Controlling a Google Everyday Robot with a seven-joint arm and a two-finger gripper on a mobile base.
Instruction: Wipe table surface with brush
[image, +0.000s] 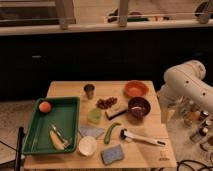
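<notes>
The brush (143, 138) lies flat on the table surface (67, 90) near the front right, with its black bristle head toward the green cucumber (111, 131) and its white handle pointing right. The robot's white arm (186, 85) stands beyond the table's right edge, well above and to the right of the brush. The gripper shows only partly; nothing holds the brush.
A green tray (35, 131) at the left holds an orange (45, 106) and a banana (56, 139). Also on the table: metal cup (89, 91), orange bowl (136, 89), dark bowl (139, 107), black-and-cream bar (116, 112), blue-grey sponge (112, 154), white cup (87, 145).
</notes>
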